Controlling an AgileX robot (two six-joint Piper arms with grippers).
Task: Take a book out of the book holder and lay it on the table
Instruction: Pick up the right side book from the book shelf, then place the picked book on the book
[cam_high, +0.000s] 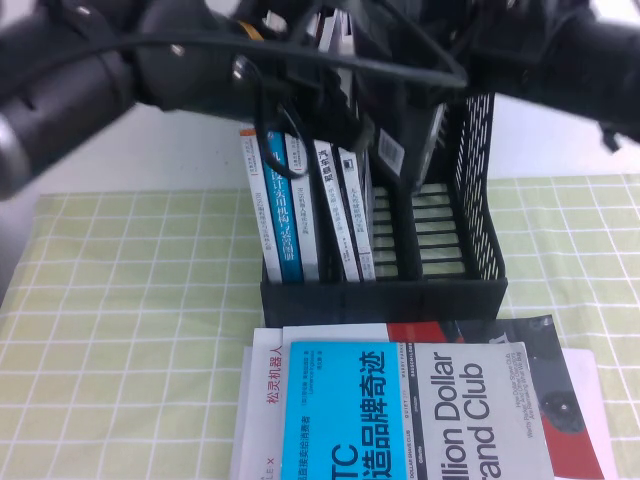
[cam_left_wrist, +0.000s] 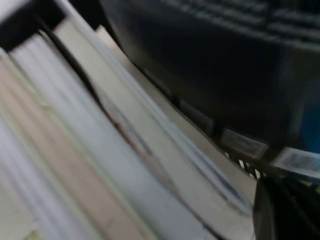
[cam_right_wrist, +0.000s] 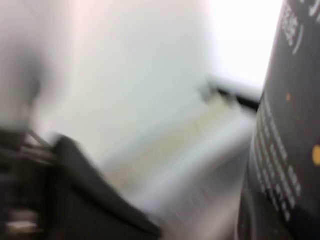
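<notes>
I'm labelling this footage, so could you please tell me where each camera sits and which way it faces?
High view: raised on the robot's side, angled down at the book holder on the checked table; both dark arms cross the top.
Left wrist view: on the left arm, close above book page edges; part of the left gripper shows in the lower right corner.
Right wrist view: on the right arm, blurred, beside the dark book; the right gripper's dark fingers show at the bottom.
Shared: high and left wrist views both show the books standing in the holder.

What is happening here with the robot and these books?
Both arms reach over the top of the black book holder on the checked table. A dark book looks raised out of the holder's right side, among the arms. Other books stand in the left slots, and several books already lie flat in front.
</notes>
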